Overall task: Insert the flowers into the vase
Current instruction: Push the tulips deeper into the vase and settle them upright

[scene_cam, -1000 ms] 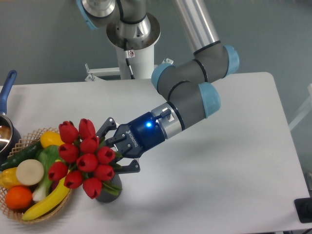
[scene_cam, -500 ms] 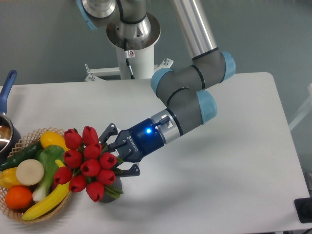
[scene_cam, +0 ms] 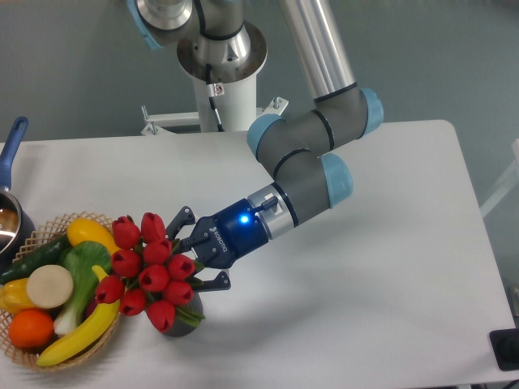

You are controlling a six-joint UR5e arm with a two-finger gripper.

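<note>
The flowers (scene_cam: 151,271), a tight bunch of glossy red tulip buds with green leaves, lean left over the vase (scene_cam: 187,312). The vase is a short dark grey cup, mostly hidden under the buds and leaves. Only its right side shows. The stems run down into its mouth. My gripper (scene_cam: 191,253) reaches in from the right and holds the bunch at the stems, just above the vase. Its fingertips are hidden behind the flowers.
A woven wicker basket (scene_cam: 18,357) with toy fruit and vegetables stands right beside the vase on the left. A pot with a blue handle (scene_cam: 10,154) sits at the far left edge. A black object (scene_cam: 506,350) is at the table's front right corner.
My gripper and the flowers have moved down and slightly right together. The bunch now sits lower over the vase.
</note>
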